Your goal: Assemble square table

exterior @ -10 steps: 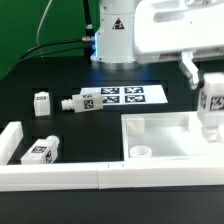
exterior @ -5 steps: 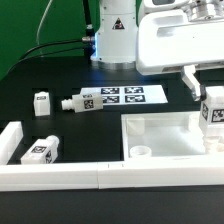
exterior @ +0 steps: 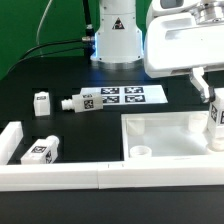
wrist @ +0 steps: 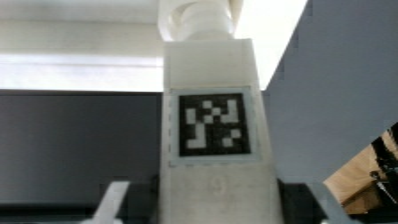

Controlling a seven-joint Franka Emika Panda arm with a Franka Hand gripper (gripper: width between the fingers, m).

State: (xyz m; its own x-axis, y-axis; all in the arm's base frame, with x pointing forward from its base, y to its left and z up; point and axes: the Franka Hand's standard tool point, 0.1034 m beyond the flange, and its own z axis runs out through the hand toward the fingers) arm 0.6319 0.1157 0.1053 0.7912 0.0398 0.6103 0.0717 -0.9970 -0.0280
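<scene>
**Held part.** The end effector (wrist: 210, 200) was pinching the held leg (exterior: 215, 112) between its fingers (wrist: 118, 200). The leg stood upright with its tag facing the wrist camera. It hung at the exterior view's right edge, over the near right corner of the tabletop (exterior: 165, 128). The picture's edge cut that corner off, so I could not tell whether the leg's lower end touched the slab. In my judgement an upright leg over a corner suits seating it in a corner socket. No leg was seen fitted yet.

**Tabletop.** It lay rim up, close against the long low wall (exterior: 100, 177), which I judged to be a stop against sliding while a leg is pressed home. One round socket (exterior: 142, 152) showed at a near corner, unfilled.

**Loose parts.**
- The second leg (exterior: 78, 101) lay just beside the marker board (exterior: 122, 96).
- The third leg (exterior: 41, 103) lay well off to the exterior view's left.
- The fourth leg (exterior: 40, 151) lay near the wall's left end.

**Surface and room.** The table (exterior: 90, 130) was black and matte. Dark cables (exterior: 50, 45) ran behind it toward the arm's base (exterior: 115, 40). Little of the room beyond could be made out.
</scene>
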